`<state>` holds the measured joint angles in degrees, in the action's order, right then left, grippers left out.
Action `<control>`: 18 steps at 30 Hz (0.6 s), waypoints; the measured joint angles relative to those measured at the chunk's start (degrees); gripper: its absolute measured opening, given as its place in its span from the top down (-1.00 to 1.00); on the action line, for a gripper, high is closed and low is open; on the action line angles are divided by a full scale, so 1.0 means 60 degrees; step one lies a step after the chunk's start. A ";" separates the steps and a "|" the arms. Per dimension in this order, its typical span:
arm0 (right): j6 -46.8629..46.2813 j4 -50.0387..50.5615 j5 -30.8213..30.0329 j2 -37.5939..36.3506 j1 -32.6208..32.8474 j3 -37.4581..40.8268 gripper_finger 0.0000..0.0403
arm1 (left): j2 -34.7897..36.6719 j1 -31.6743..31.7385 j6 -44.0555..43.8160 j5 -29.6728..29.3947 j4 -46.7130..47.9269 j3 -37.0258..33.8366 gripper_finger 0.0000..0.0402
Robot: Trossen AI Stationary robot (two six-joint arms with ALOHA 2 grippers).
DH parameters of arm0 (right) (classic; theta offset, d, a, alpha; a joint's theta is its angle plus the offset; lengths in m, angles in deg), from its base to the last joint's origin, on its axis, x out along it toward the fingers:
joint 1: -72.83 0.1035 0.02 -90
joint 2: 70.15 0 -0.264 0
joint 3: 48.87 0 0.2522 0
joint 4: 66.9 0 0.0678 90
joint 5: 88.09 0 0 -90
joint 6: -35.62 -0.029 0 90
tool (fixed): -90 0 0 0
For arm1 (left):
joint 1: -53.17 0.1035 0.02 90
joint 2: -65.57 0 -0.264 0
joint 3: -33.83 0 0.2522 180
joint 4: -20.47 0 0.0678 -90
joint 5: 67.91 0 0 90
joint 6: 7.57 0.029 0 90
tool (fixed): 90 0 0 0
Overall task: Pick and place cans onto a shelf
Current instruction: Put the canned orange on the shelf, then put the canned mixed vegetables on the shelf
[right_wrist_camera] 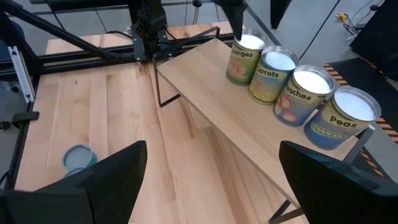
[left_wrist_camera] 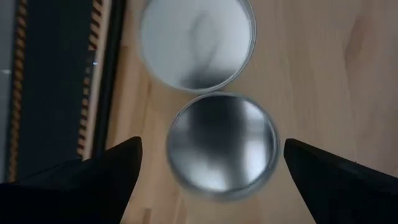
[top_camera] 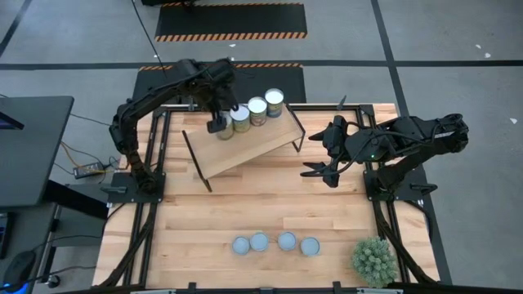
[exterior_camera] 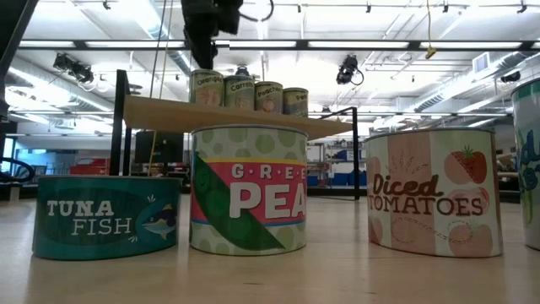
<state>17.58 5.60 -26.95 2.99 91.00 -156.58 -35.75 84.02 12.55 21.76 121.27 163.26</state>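
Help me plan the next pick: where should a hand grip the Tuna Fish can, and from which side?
Grip the Tuna Fish can across its curved wall, coming straight down. It stands upright, low and wide. The Green Peas can sits close beside it, so closing across the row, not along it, probably fits best.

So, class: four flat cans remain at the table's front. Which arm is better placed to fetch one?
Probably right: the right gripper hangs open nearer the blue-topped cans; the left gripper is over the shelf.
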 joint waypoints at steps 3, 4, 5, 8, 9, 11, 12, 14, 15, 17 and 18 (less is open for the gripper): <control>0.0106 0.0000 0.0000 0.0000 0.0000 0.0000 -0.85 | 0.0007 -0.0092 -0.0250 -0.0353 0.0276 0.0648 -0.98; 0.0190 0.0000 0.0000 0.0000 -0.0002 0.0000 -0.85 | 0.0007 -0.0149 -0.0333 -0.0457 0.0310 0.0902 -0.98; 0.0258 0.0000 0.0000 0.0000 0.0000 0.0000 -0.85 | 0.0007 -0.0234 -0.0507 -0.0540 0.0324 0.1173 -0.98; 0.0436 0.0000 0.0093 0.0000 -0.0004 0.0000 -0.85 | 0.0011 -0.0688 -0.0884 -0.0797 0.0443 0.1965 -0.98; 0.0482 0.0004 0.0199 0.0000 -0.0004 0.0000 -0.85 | 0.0011 -0.0885 -0.1050 -0.0874 0.0500 0.2210 -0.98; 0.0534 0.0004 0.0409 0.0000 -0.0004 0.0000 -0.85 | 0.0012 -0.1318 -0.1415 -0.0989 0.0493 0.2684 -0.98; 0.0543 0.0004 0.0512 0.0000 -0.0004 0.0000 -0.85 | 0.0031 -0.1557 -0.1655 -0.1049 0.0493 0.2894 -0.98; 0.0543 0.0007 0.0587 0.0000 0.0000 0.0000 -0.85 | 0.0055 -0.2071 -0.2253 -0.1157 0.0494 0.3233 -0.98; 0.0542 0.0011 0.0636 0.0000 0.0000 0.0000 -0.85 | 0.0109 -0.2335 -0.2653 -0.1179 0.0444 0.3244 -0.98; 0.0532 0.0060 0.0813 0.0000 0.0000 0.0000 -0.85 | 0.0258 -0.2885 -0.3526 -0.1155 0.0497 0.3064 -0.97; 0.0505 0.0095 0.0879 0.0000 0.0000 0.0000 -0.85 | 0.0291 -0.3224 -0.3922 -0.1156 0.0518 0.2982 -0.97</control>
<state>20.61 6.17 -21.68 2.99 91.00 -156.58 -34.00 64.68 -10.98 14.82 124.38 181.15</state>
